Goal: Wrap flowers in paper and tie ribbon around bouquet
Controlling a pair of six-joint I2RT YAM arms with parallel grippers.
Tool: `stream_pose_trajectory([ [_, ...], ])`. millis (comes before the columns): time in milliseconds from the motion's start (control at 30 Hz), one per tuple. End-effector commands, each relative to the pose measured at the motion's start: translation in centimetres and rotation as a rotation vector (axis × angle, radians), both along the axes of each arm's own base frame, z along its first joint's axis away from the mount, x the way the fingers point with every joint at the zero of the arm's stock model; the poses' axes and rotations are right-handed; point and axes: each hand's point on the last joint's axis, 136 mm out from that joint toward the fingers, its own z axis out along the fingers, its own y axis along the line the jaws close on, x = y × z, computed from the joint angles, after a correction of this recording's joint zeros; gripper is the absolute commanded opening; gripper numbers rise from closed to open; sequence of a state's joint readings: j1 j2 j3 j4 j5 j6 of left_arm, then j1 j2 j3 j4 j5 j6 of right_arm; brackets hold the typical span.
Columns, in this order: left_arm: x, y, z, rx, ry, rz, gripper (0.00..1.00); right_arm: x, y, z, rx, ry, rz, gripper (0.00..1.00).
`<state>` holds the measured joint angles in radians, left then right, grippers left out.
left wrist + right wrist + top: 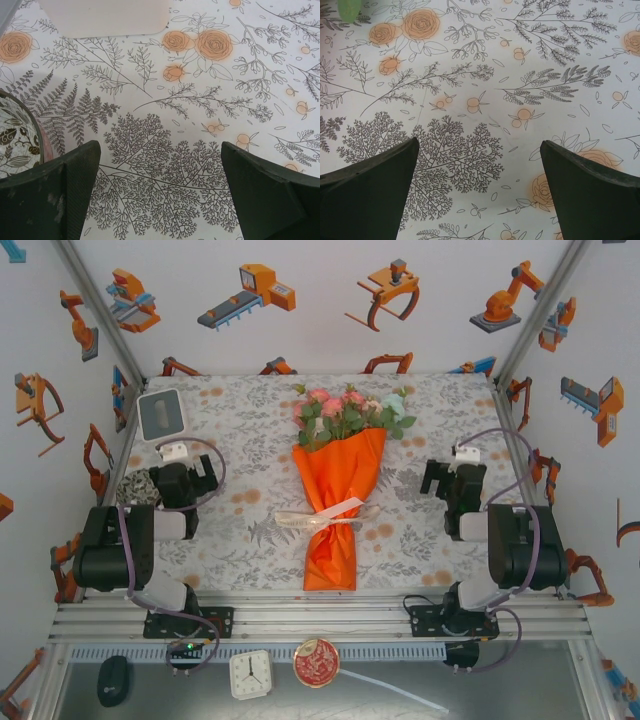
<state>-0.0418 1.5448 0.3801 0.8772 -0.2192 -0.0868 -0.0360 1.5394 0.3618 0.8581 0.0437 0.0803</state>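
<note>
Bouquet (338,475) is lying tied with ribbon (322,513); left gripper (159,145) and right gripper (480,141) are hovering aside, jaws wide, work seemingly done

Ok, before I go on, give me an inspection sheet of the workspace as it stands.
Surface: floral tablecloth, flat, no spills seen.
Job's things: flowers wrapped in orange paper, ribbon round the cone's middle, lying mid-table.
Clutter: patterned dish beside the left gripper; grey-and-white box far left; clock, red disc, black object on the front ledge.
Grippers: left gripper and right gripper open, empty, over bare cloth either side of the paper.
Cables: left cable and right cable loop along the arms, apart from the paper.
Surroundings: white walls with orange robot prints; aluminium frame.
</note>
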Motion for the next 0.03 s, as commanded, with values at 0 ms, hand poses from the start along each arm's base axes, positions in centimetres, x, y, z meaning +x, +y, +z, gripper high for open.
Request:
stream_pose_trajectory([
  [0,0.33,-0.19,0.34,0.018,-0.003,-0.014,0.97,-0.36,-0.19,1.69,-0.021,-0.090,-0.013,0.99],
])
